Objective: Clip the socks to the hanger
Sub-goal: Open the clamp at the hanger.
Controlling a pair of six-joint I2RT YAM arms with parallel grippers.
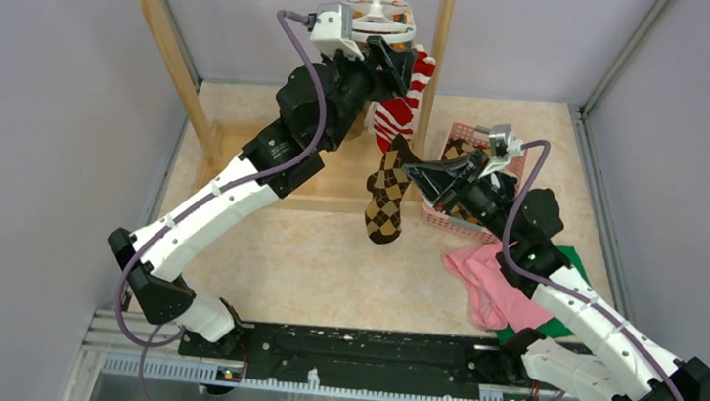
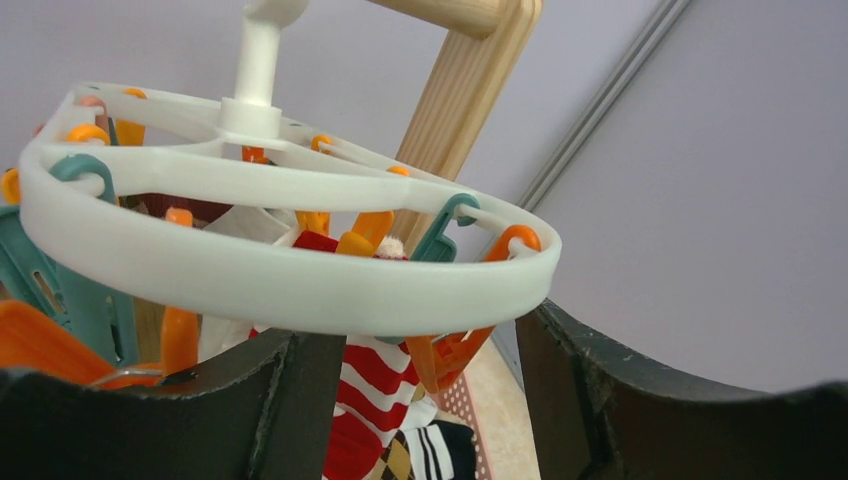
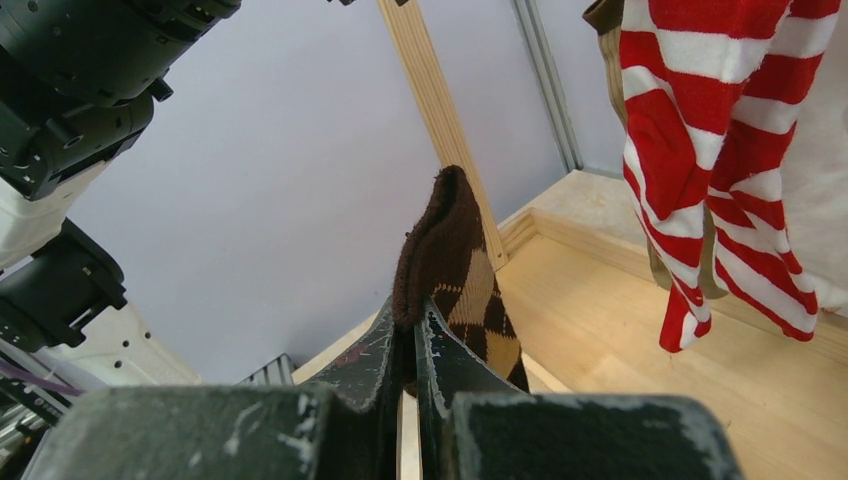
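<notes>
The white ring hanger hangs from the wooden rack with orange and teal clips under it. A red-white striped sock dangles from it. My left gripper is raised just below the ring's rim and is open. An orange clip hangs between its fingers, and I cannot tell whether they touch it. My right gripper is shut on the brown cuff of the argyle sock. That sock hangs below and to the right of the hanger.
The wooden rack stands at the back, with its right post next to the hanger. A pink basket sits behind my right gripper and holds a dark sock with white stripes. A pink cloth and a green cloth lie under the right arm.
</notes>
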